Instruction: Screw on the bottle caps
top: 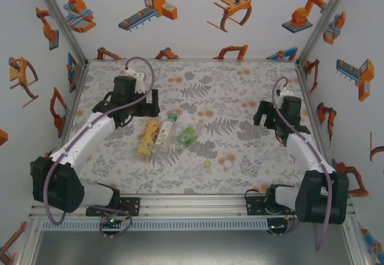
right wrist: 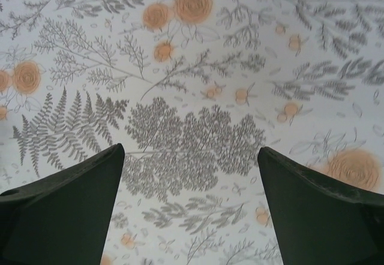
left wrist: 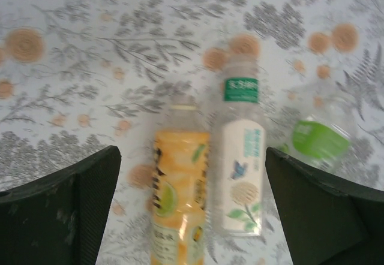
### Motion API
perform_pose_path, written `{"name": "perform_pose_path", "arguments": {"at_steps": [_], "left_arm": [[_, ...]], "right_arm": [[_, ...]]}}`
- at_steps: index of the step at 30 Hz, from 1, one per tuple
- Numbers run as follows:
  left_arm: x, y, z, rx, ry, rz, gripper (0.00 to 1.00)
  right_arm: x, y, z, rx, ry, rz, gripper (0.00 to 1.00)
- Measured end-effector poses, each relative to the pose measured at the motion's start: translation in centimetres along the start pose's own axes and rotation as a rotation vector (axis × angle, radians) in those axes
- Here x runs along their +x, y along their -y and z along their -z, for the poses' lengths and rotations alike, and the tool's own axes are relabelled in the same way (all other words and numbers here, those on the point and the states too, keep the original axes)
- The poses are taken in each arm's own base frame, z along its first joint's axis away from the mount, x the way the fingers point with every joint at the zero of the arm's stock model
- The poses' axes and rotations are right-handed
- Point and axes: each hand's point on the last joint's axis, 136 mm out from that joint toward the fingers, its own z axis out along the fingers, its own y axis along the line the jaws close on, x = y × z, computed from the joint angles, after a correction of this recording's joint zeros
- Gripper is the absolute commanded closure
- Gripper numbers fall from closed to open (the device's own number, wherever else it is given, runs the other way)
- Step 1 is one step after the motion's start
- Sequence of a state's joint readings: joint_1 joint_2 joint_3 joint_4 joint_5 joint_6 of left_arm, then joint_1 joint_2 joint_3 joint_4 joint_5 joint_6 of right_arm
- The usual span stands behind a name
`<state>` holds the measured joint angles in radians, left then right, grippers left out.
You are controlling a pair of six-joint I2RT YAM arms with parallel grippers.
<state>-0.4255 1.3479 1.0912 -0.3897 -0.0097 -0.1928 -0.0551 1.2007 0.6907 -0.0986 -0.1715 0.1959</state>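
the left gripper (top: 131, 110) is sitting over the table (top: 240, 91), left of centre and nearer the far edge. its jaws are standing wide apart and are gripping nothing. in the left wrist view the left gripper (left wrist: 192, 175) is framing the bottles between its two dark jaws without touching them.

the three bottles are lying on their sides near the middle of the table, slightly left of centre, just on the near side of the left gripper. the juice bottle (top: 146, 139) is pointing its neck toward the far edge. the clear bottle (top: 165, 132) is lying right beside it on the right, its neck with the green band angling toward the far right corner. in the left wrist view the juice bottle (left wrist: 180, 199) and the clear bottle (left wrist: 242, 169) are lying side by side, touching or nearly so. the green bottle (top: 187, 136) is lying just right of the clear one, a little apart.

the yellow cap (top: 207, 163) is resting on the table toward the near edge, right of the bottles. the white cap (top: 227, 163) is lying near it, further right. both are well apart from the bottles.

the right gripper (top: 277, 123) is sitting near the right edge with its jaws released and wide. in the right wrist view the right gripper (right wrist: 189, 181) is holding nothing over the patterned cloth.
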Motion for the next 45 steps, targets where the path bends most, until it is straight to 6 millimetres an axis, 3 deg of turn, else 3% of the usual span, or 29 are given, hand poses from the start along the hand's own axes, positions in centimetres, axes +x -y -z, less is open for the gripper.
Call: {"name": "perform_pose_path", "arguments": {"at_steps": [4,8,13,18,25,33,38,45], "left_arm": [[1.3,4.1,-0.2,0.048,-0.098,-0.037,0.0],[3.9,6.7,-1.5,0.07,-0.241,-0.06,0.0],[6.2,10.1,-2.3,0.098,-0.364,-0.122,0.0],[6.7,13.7,-2.8,0.152,-0.406,-0.156,0.03],[7.6,17.3,-5.7,0.207,-0.473,-0.169,0.03],[10.8,18.3,-7.9,0.197,-0.564,-0.209,0.07],[11.7,17.6,-8.1,0.156,-0.572,-0.24,0.1],[15.0,16.4,-9.3,0.104,-0.638,-0.268,0.14]], "right_arm": [[1.0,0.1,0.6,0.015,-0.084,-0.033,0.18],[2.5,0.3,0.9,0.029,-0.147,-0.052,0.18],[2.5,0.3,1.0,0.03,-0.148,-0.054,0.18],[2.9,0.4,1.1,0.035,-0.165,-0.056,0.18],[2.4,0.2,1.7,0.031,-0.14,-0.049,0.17],[2.3,0.2,1.8,0.03,-0.135,-0.049,0.17],[2.3,0.1,1.8,0.029,-0.136,-0.049,0.17],[2.5,0.2,1.5,0.028,-0.146,-0.051,0.17]]}}
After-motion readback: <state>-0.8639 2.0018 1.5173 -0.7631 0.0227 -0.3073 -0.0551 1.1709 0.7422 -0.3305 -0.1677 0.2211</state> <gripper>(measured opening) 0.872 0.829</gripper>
